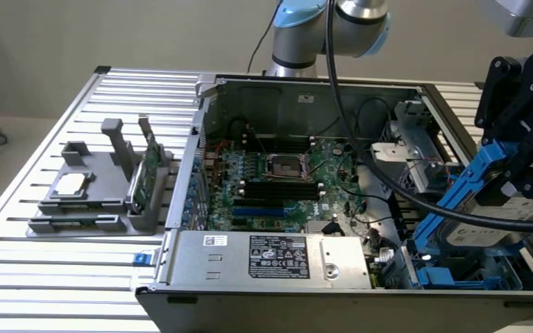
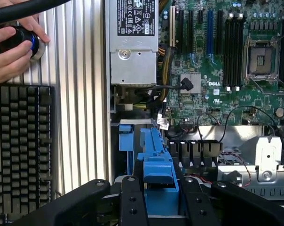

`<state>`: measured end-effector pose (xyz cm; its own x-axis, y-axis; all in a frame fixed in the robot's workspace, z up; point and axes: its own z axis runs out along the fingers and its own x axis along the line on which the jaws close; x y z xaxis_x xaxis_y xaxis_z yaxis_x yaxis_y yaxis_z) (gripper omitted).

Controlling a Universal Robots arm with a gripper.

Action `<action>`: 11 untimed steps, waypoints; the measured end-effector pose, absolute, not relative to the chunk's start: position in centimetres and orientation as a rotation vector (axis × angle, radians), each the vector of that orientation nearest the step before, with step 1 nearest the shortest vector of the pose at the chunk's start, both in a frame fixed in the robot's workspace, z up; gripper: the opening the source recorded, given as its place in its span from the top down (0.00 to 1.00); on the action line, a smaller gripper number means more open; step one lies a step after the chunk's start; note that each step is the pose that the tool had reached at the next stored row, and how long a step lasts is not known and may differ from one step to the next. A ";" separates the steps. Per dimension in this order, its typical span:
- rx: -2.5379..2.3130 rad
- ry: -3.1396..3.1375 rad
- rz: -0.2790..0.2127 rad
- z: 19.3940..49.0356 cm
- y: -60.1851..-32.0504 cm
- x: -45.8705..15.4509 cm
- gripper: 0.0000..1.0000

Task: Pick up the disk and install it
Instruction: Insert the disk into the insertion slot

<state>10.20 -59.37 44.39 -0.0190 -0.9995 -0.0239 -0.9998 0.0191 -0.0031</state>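
The disk [image 1: 485, 234], silver-grey metal in a bright blue carrier, hangs tilted over the front corner of the open computer case [image 1: 248, 295] at the exterior view's right. My gripper [image 1: 518, 173] is shut on its upper part. In the wrist view the blue carrier [image 2: 157, 162] sits between my two black fingers [image 2: 132, 200], at my gripper [image 2: 159, 190]. Under the disk is a blue drive bay [image 1: 466, 279], and the disk's lower end reaches down toward it. Whether the two touch is hidden.
The case holds a green motherboard [image 1: 276, 173] and a silver power supply [image 1: 266, 257]. A thick black cable [image 1: 377, 177] crosses above the case. A grey fixture [image 1: 86, 201] at the exterior view's left carries a chip and a green card. A person's hand [image 2: 12, 44] rests on a knob above a keyboard [image 2: 22, 150].
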 end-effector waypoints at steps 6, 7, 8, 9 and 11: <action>-2.183 2.232 0.023 44.0 -59.7 10.2 0.67; -2.183 2.232 0.023 43.9 -59.7 10.2 0.67; -2.183 2.232 0.023 43.8 -59.8 10.2 0.67; -2.183 2.232 0.023 43.7 -59.8 10.2 0.67; -2.182 2.232 0.023 43.6 -59.9 10.2 0.67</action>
<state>10.20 -59.89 43.55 -0.0225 -0.9994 -0.0245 -0.9997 0.0226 -0.0032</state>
